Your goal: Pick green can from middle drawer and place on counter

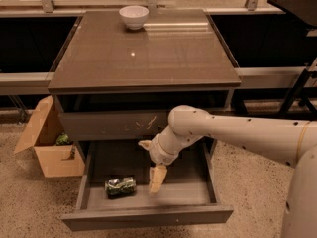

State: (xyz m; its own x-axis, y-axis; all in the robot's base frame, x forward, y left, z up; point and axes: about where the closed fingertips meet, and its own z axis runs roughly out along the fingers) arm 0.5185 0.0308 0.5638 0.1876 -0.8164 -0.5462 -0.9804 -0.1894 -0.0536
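Note:
The green can [120,186] lies on its side on the floor of the open middle drawer [148,217], left of centre. My gripper [151,163] hangs over the drawer, just right of the can and a little above the floor. Its pale fingers are spread and hold nothing; one finger [157,179] points down close beside the can. The white arm reaches in from the right. The glossy counter [143,53] tops the cabinet above.
A white bowl [133,16] stands at the counter's back edge. The drawer above [124,125] has white scratches on its front and is slightly open. A cardboard box [47,148] with a dull green lump [63,139] sits on the floor to the left.

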